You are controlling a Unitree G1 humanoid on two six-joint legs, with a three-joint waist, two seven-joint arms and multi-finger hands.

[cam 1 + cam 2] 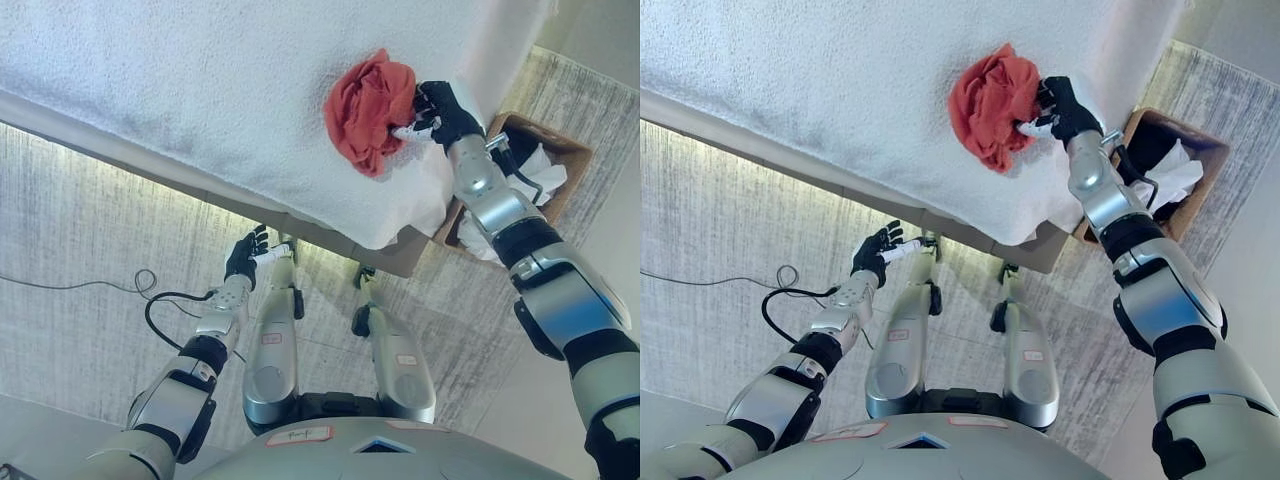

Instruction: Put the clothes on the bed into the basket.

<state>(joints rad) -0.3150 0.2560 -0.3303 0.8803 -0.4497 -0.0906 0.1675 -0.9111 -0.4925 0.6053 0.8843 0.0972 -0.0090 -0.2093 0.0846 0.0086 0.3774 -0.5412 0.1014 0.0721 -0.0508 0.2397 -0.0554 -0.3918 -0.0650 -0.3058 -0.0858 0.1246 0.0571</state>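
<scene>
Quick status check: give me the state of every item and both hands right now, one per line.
Red garment: crumpled in a heap on the bed, near its corner, not in the basket.
Right hand: at the garment's edge, fingers curled on the cloth.
Left hand: idle, low beside the bed, fingers relaxed, holding nothing.
Basket: on the floor past the bed corner, already holding white and dark clothes.
Bed: covered with a white textured blanket.
</scene>
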